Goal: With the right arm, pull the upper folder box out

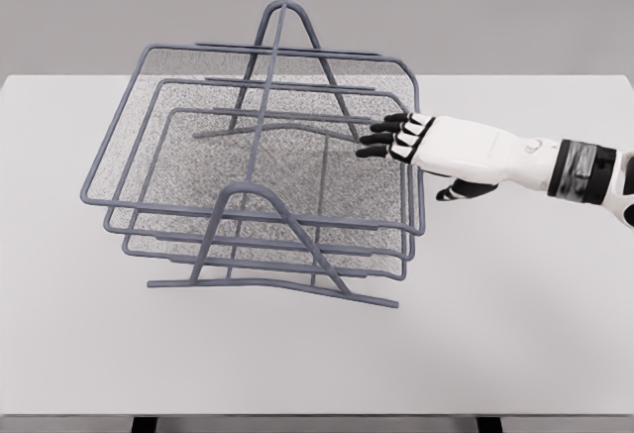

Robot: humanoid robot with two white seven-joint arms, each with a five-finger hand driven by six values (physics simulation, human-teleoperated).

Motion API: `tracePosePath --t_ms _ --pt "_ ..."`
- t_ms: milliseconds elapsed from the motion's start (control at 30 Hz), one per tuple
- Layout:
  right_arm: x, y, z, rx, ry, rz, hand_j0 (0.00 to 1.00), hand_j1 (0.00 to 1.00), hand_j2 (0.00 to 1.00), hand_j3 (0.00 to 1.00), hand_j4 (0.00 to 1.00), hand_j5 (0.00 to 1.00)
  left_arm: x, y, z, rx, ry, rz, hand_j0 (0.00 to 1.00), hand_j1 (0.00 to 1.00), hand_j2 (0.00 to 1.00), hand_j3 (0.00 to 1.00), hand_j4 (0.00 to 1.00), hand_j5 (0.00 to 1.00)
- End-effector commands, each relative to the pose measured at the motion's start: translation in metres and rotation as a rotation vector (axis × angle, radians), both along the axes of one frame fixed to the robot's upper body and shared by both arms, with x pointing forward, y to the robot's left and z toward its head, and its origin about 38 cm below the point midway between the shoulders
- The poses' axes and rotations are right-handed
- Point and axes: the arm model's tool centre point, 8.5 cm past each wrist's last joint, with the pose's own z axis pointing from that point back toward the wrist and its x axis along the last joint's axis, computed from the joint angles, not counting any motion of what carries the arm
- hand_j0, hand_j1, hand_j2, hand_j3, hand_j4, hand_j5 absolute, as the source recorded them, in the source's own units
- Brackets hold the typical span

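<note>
The top tray (248, 146) sits in the rack, and my right hand (401, 138) reaches over its right rim, fingers half-curled and holding nothing, ready to hook and pull.

There is a single view, from the robot's head, looking forward and steeply down onto the white tabletop (515, 334), which fills most of the frame with a strip of grey backdrop along the top edge. The camera sits close enough that the tabletop's near edge runs along the bottom of the frame, and the wire folder rack (258, 175) stands left of centre at middle distance.
</note>
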Motion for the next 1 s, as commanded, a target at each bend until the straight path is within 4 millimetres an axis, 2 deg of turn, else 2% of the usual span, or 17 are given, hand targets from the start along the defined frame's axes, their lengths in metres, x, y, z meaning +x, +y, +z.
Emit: tracePosePath --t_ms 0,33,67,167,233,300,400,467,567,667,967 --pt "0.000 -0.003 -0.004 -0.027 0.002 0.001 1.00 1.00 1.00 1.00 1.00 1.00 0.000 0.000 0.000 0.000 0.001 -0.002 1.00 1.00 1.00 1.00 1.00 1.00" --pt "-0.002 -0.009 -0.006 -0.043 0.007 -0.009 1.00 1.00 1.00 1.00 1.00 1.00 0.000 0.000 0.000 0.000 0.001 0.000 1.00 1.00 1.00 1.00 1.00 1.00" --pt "-0.002 -0.024 -0.002 -0.074 0.003 -0.032 1.00 1.00 1.00 1.00 1.00 1.00 0.000 0.000 0.000 0.000 0.001 0.000 1.00 1.00 1.00 1.00 1.00 1.00" --pt "-0.001 -0.044 0.009 -0.109 -0.016 -0.071 1.00 1.00 1.00 1.00 1.00 1.00 0.000 0.000 0.000 0.000 0.001 0.000 1.00 1.00 1.00 1.00 1.00 1.00" --pt "-0.003 -0.055 0.007 -0.128 -0.008 -0.092 1.00 1.00 1.00 1.00 1.00 1.00 0.001 0.000 0.000 0.000 -0.001 -0.001 1.00 1.00 1.00 1.00 1.00 1.00" --pt "-0.008 -0.074 0.005 -0.116 0.001 -0.146 1.00 1.00 1.00 1.00 1.00 1.00 0.000 0.000 0.000 0.000 0.001 0.000 1.00 1.00 1.00 1.00 1.00 1.00" --pt "-0.011 -0.088 0.007 -0.147 0.004 -0.170 1.00 1.00 1.00 1.00 1.00 1.00 0.001 0.000 0.000 0.000 -0.001 -0.001 1.00 1.00 1.00 1.00 1.00 1.00" --pt "-0.009 -0.105 0.006 -0.142 0.014 -0.221 1.00 1.00 1.00 1.00 1.00 1.00 0.001 0.000 0.000 0.000 -0.001 -0.001 1.00 1.00 1.00 1.00 1.00 1.00" --pt "-0.013 -0.116 0.006 -0.167 0.021 -0.241 1.00 1.00 1.00 1.00 1.00 1.00 0.000 0.000 0.000 0.000 0.001 0.000 1.00 1.00 1.00 1.00 1.00 1.00" --pt "-0.025 -0.145 0.006 -0.176 0.031 -0.313 1.00 1.00 1.00 1.00 1.00 1.00 0.001 0.000 0.000 0.000 -0.001 -0.001 1.00 1.00 1.00 1.00 1.00 1.00" --pt "-0.036 -0.198 0.016 -0.198 0.036 -0.453 1.00 1.00 1.00 1.00 1.00 1.00 0.000 0.000 0.000 0.000 0.001 0.000 1.00 1.00 1.00 1.00 1.00 1.00"
